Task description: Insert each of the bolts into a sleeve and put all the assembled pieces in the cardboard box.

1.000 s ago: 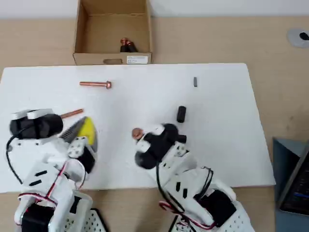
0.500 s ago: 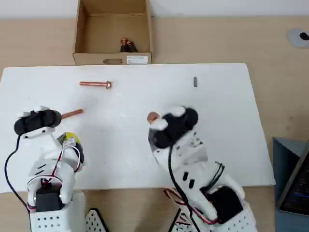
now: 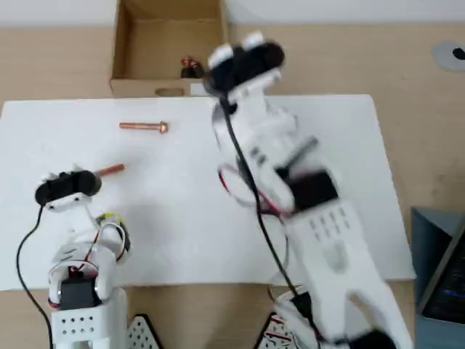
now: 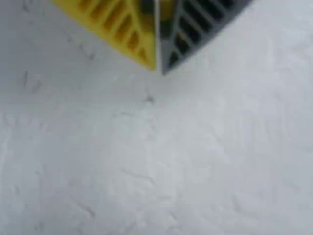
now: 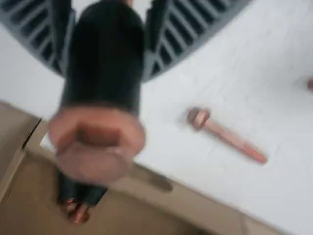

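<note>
Step in hand, judged: boxing. Right pincer (image 5: 105,63) grasping sleeved bolt (image 5: 98,134) over near wall of box (image 3: 145,89). Finished pieces (image 3: 190,67) inside box: two. Loose bolts (image 3: 144,127) before box: two. Left pincer (image 4: 157,61) clenched, empty. Next: advance past wall, then release.

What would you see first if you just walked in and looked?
The right arm stretches over the white mat to the cardboard box, its fingers clamped on a black sleeve with a copper bolt through it. Two loose bolts lie on the mat's left side.
</note>
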Action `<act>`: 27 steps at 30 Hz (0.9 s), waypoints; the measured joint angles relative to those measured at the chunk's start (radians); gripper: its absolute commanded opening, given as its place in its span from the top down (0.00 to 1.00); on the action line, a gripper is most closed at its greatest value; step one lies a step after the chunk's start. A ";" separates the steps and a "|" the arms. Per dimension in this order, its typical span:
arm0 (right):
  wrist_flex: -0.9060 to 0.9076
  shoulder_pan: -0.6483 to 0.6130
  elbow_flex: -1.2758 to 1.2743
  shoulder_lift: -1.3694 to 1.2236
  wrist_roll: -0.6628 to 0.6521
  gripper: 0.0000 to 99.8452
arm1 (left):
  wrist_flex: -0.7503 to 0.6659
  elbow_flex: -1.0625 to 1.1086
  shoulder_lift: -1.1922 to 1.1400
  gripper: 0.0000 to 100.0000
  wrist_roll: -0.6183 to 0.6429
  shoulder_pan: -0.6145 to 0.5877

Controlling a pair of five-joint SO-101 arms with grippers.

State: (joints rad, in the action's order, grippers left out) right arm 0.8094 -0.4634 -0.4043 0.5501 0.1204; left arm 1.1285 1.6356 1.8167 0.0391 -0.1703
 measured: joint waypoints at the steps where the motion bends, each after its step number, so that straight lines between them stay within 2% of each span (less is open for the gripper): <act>1: -0.011 0.003 0.041 -0.055 0.000 0.99 | 0.000 0.000 0.000 1.00 0.000 0.000; 4: -0.051 0.011 0.169 -0.209 -0.003 0.99 | 0.000 0.000 0.000 1.00 0.000 0.000; 14: -0.221 0.014 0.578 -0.730 -0.155 0.99 | 0.000 0.000 0.000 1.00 0.000 0.000; 27: -0.227 0.014 1.160 -1.329 -0.396 0.99 | 0.000 0.000 0.000 1.00 0.000 0.000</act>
State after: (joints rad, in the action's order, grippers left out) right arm 0.5823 -0.4496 0.7557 -0.7787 -0.2754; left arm 1.1285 1.6356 1.8167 0.0391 -0.1703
